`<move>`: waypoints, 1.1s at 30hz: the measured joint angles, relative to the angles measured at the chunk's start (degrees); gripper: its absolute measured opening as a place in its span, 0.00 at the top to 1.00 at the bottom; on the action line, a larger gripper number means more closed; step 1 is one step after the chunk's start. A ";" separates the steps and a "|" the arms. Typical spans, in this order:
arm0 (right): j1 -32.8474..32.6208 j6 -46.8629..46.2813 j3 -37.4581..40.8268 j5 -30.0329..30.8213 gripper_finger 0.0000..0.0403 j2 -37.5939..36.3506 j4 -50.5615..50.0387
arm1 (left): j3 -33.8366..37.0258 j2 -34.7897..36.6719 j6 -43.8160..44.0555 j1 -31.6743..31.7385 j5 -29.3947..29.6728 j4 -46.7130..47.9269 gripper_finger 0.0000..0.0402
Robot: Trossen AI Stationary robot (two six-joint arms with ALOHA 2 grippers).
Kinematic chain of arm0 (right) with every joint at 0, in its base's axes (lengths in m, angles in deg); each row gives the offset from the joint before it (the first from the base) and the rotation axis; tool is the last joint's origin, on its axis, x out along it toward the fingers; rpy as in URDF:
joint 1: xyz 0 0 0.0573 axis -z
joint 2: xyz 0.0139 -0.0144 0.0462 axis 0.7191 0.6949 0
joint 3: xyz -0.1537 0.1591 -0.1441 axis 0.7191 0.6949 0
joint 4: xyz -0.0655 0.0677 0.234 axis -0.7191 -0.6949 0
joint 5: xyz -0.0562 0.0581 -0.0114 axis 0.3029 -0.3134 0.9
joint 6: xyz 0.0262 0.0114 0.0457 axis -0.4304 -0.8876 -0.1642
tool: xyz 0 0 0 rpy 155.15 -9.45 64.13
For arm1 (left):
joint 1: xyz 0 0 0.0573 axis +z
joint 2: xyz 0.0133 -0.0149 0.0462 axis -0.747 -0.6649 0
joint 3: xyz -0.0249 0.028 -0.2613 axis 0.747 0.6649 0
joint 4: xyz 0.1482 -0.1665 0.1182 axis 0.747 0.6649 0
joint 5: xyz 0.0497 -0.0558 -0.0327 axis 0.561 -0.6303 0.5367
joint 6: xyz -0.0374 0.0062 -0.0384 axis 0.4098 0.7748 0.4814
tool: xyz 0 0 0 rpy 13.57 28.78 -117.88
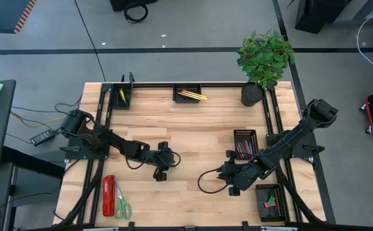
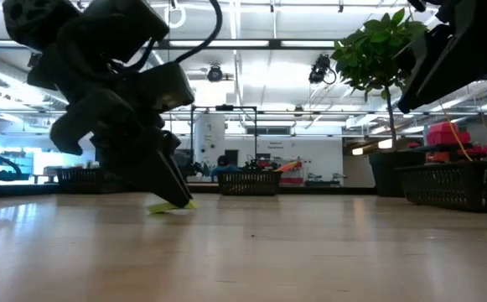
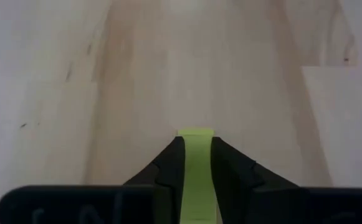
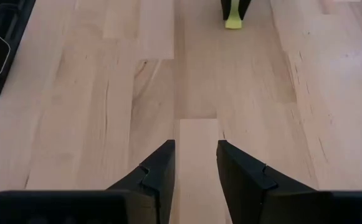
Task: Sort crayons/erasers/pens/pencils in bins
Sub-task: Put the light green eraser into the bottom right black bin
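One small neon-yellow eraser (image 3: 196, 168), mid-table on the wood, sits pinched across its narrow sides in the left gripper (image 3: 197, 163), looking light, slightly soft, and grippy; the right gripper (image 4: 196, 163) is parted and empty.

You are looking at a robotics lab or workshop: a wooden table (image 1: 192, 122) in a black metal frame stands on grey concrete floor (image 1: 192, 61) with trailing cables, while across the tabletop an open hall stretches under strip lights (image 2: 251, 44) and ceiling pipes, machinery (image 2: 209, 138) at the back.
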 joint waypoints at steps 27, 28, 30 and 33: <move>-2.03 34.41 7.45 0.04 0.69 0.02 34.82 | -0.28 7.34 0.89 -2.71 4.78 -23.78 0.79; -2.16 38.45 7.43 0.02 0.69 0.02 35.02 | -0.28 7.34 3.10 -2.71 4.22 -24.46 0.79; -2.16 47.35 7.15 -0.08 0.69 0.02 35.32 | -0.28 7.34 6.91 -2.75 2.68 -25.20 0.80; -1.20 58.67 5.48 -0.34 0.69 0.04 35.86 | -0.28 7.32 10.83 -2.66 1.44 -25.77 0.80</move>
